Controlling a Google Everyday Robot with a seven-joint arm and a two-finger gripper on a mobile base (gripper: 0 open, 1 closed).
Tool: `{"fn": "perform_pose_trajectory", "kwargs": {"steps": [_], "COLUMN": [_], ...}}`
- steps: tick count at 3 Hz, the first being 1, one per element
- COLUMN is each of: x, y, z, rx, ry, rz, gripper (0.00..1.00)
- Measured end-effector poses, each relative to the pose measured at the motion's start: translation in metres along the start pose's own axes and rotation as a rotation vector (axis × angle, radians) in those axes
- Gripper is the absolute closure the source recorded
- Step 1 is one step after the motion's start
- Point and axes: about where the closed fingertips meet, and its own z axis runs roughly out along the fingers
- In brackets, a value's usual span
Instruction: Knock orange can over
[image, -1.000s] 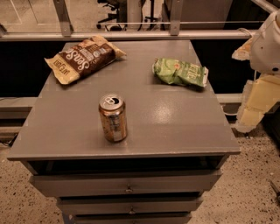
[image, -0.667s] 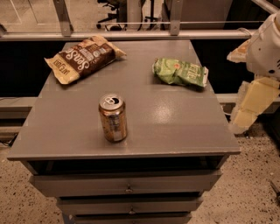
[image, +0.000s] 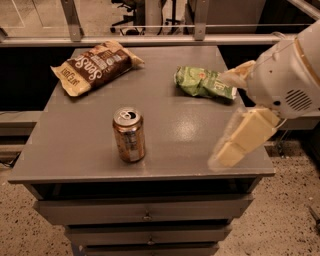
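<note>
The orange can (image: 129, 135) stands upright on the grey table (image: 75, 150), near the front and left of centre. It has a coppery body and a silver top with a pull tab. My gripper (image: 223, 118) is at the table's right edge, well to the right of the can and apart from it. Its cream fingers (image: 243, 136) are spread apart and hold nothing. The white arm housing (image: 287, 75) fills the right side of the view.
A brown snack bag (image: 95, 66) lies at the table's back left. A green snack bag (image: 202, 82) lies at the back right, just behind my gripper. Drawers (image: 145, 212) sit under the tabletop. A railing (image: 150, 37) runs behind the table.
My gripper has moved left, from beside the table to over its right edge, closer to the can. The can and both bags have not moved.
</note>
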Motion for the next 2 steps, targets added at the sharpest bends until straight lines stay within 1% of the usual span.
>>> {"fn": "perform_pose_trajectory", "kwargs": {"steps": [1, 2], "x": [-0.0345, -0.0412], "y": [0.0238, 0.0261], "z": [0.0311, 0.0354], "rx": [-0.024, -0.027], "ry": [-0.112, -0.132], "rz": [0.021, 0.026], "gripper": [0.0, 0.0]}}
